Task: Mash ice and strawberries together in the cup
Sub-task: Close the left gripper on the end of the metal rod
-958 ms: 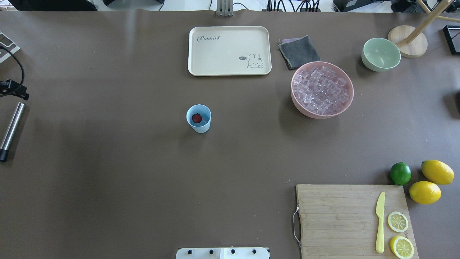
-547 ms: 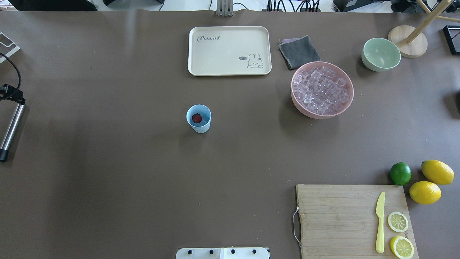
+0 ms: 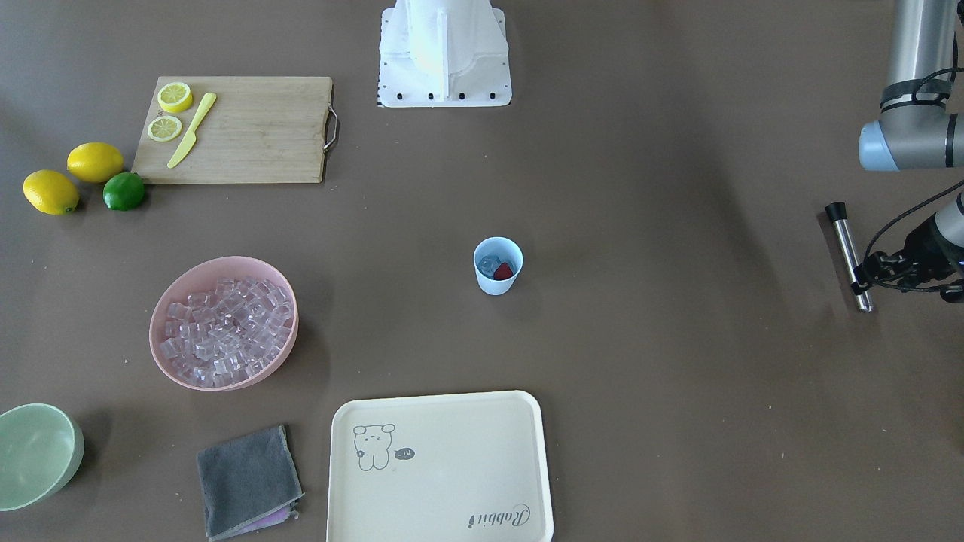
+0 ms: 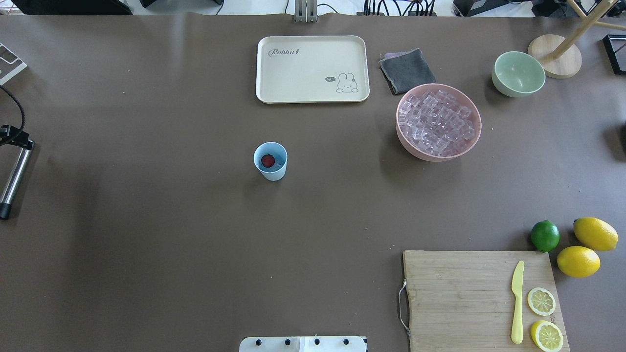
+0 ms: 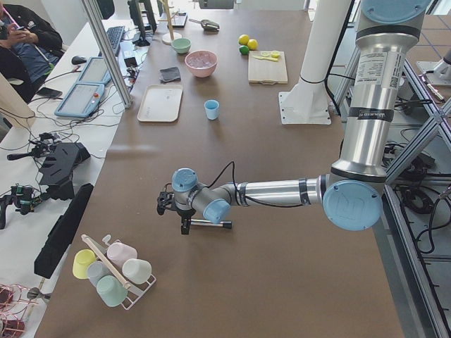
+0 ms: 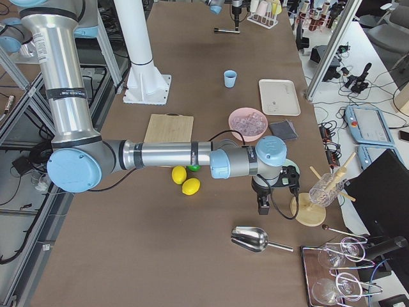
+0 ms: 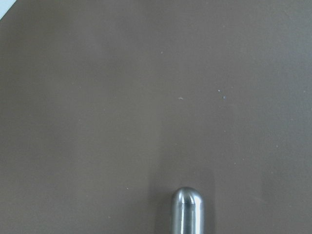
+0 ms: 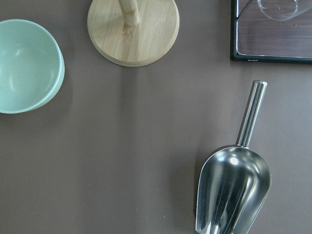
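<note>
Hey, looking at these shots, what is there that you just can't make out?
- Left gripper: small in the front-facing view and cut by the edge in the overhead view. Its wrist view shows only the metal rod tip, so the grip is unclear.
- Right gripper: shows only in the exterior right view, so open or shut is unclear.
- Ice in the cup: too small to count beside the strawberry.

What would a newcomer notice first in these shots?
The pink bowl heaped with clear ice stands out on the robot's right half of the table. The small blue cup sits mid-table with a red strawberry inside. At the far left edge, the left tool is at one end of a steel rod lying flat.
</note>
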